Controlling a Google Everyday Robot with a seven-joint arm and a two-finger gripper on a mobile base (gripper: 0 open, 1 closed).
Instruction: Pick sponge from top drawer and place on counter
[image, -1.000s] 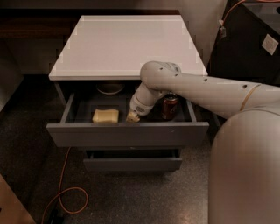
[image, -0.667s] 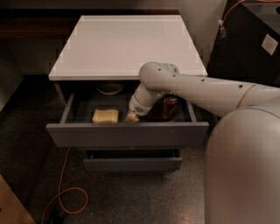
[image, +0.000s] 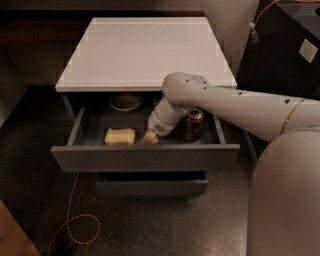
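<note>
Just left of the gripper (image: 151, 138) in the grey top drawer (image: 145, 157), grip unclear, sits the soft pale-yellow sponge (image: 120, 136): drawer-opening step, likely needing a leftward shift next.

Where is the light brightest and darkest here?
Camera view: the white counter is brightest, faintly glaring; camera view: the open top drawer sits in its shadow, the end effector low inside it, beside the dimly lit sponge.

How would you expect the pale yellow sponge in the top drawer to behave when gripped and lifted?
The sponge looks soft and rounded, so it would probably compress and weigh little. Lying flat in the top drawer, it seems unlikely to roll. The gripper sits inside, close beside it.
</note>
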